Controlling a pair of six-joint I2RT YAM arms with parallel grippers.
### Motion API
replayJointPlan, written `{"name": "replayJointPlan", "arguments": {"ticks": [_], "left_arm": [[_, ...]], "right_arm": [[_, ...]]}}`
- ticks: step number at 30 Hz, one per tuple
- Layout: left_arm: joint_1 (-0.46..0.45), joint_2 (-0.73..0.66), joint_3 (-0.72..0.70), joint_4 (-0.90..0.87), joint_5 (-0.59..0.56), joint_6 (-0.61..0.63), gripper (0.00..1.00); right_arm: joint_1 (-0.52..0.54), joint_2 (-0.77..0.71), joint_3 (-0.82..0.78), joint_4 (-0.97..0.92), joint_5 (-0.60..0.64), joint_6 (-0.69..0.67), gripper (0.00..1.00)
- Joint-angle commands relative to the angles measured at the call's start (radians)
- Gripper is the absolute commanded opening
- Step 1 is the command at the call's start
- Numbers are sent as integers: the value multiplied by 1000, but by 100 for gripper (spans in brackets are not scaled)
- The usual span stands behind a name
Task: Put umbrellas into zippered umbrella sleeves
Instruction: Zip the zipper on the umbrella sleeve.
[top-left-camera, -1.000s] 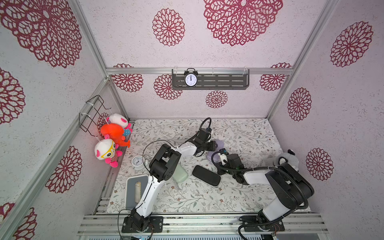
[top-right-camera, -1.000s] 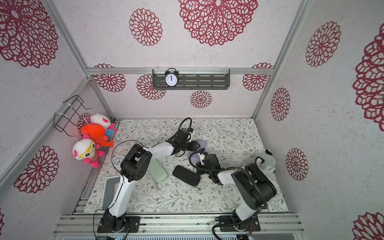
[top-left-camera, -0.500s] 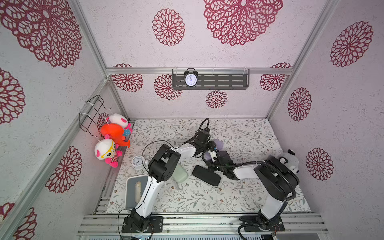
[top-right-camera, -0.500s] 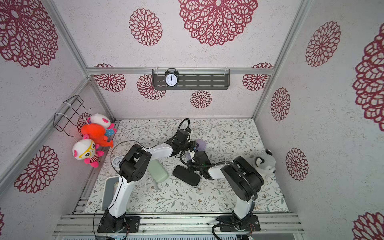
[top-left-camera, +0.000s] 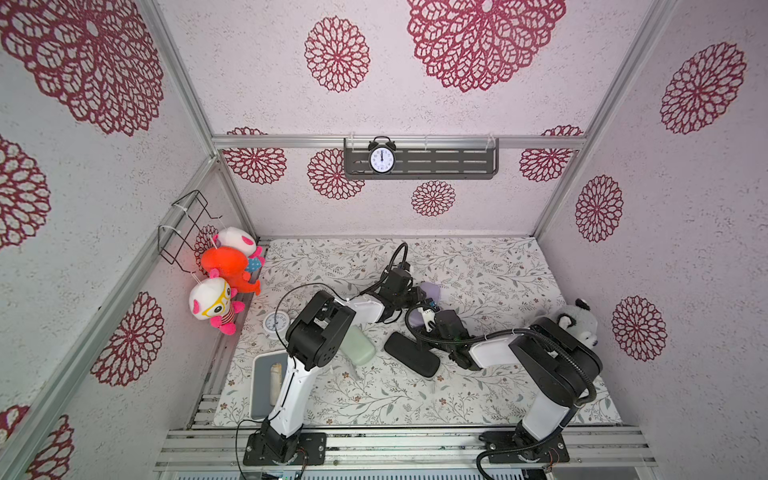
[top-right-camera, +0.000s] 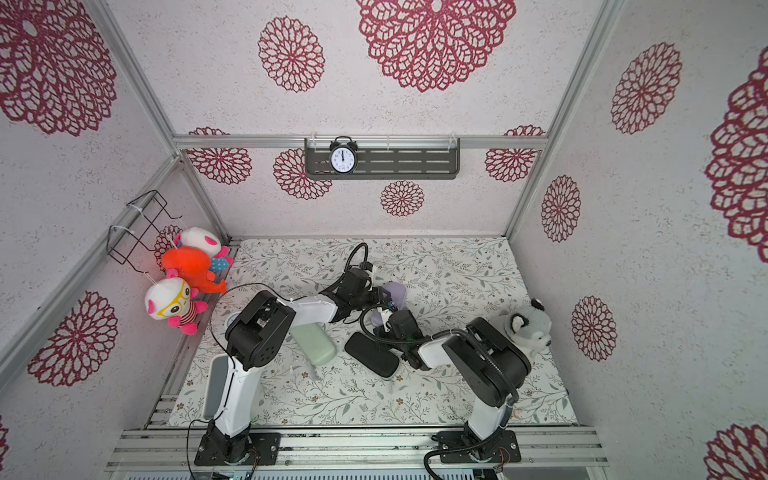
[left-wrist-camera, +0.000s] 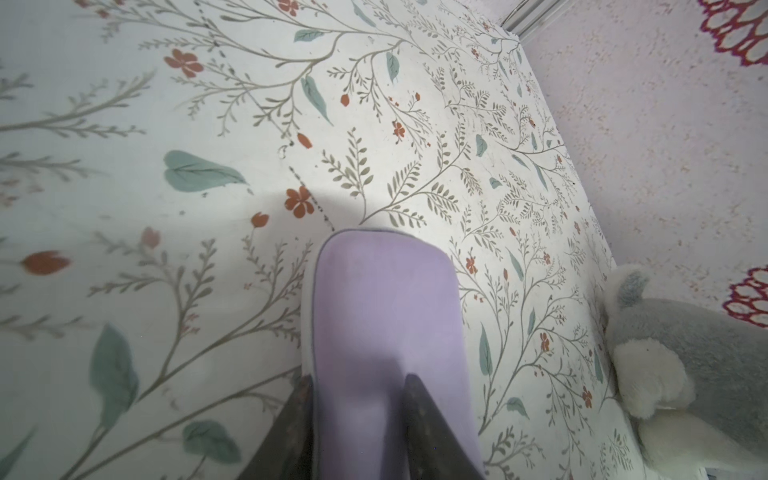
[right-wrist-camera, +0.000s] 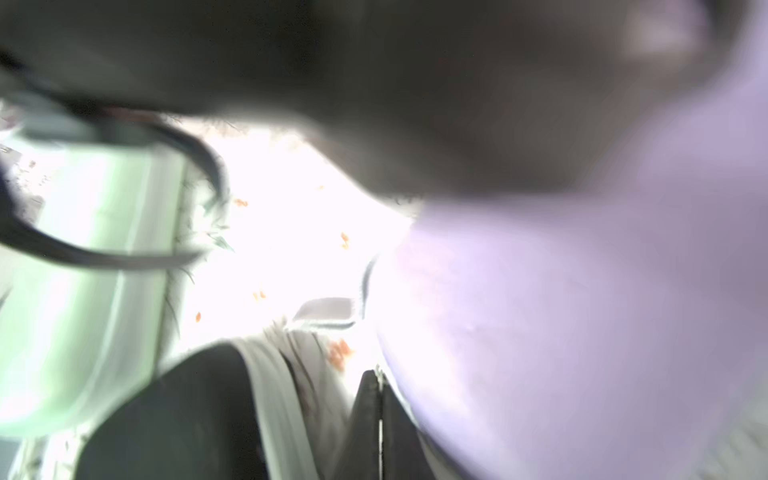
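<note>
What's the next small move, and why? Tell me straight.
Probably open the left gripper and draw it back from the lilac sleeve: it straddles one long edge without a clear grip, while the shut right gripper sits beside the sleeve's near end. Steadying it likely comes later.

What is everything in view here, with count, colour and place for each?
Lilac zippered clamshell sleeve: one, lilac, mid-table between both grippers.
Mint green sleeve: one, mint green, partly under left arm.
Black sleeve: one, black, beside the mint one.
Rectangular tray: one, grey, front left edge, cream object inside.
Round dial: one, white, left edge.
Twin-bell alarm clock: one, black, on dark grey shelf, back wall.
Wire basket: one, black, left wall.
Hanging plush toys: three, white-pink and orange, left wall.
Plush animal: one, grey-white, right edge.
Floral mat: one, whitish, covering table.
Left gripper: one, dark, straddling lilac sleeve.
Right gripper: one, dark, shut, beside lilac sleeve.
</note>
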Motion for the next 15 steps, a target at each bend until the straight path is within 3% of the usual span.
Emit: {"name": "replayJointPlan", "arguments": {"ticks": [1,6,9,15], "left_arm": [[6,-3,-92,-157,-10,-8,36],[5,-59,-149,-144,-19,-3,36],[7,-81,-140,-159,-33,27,40],[24,-134,-95,-205,-54,125,69]], "right_arm": [[-73,-50,-26,-57,85,-3,0],[-92,-106,-54,-183,199,-59,0],[-124,-106,-50,-202,185,-81,0],[-169,-68,0,-223,149,-134,0]]}}
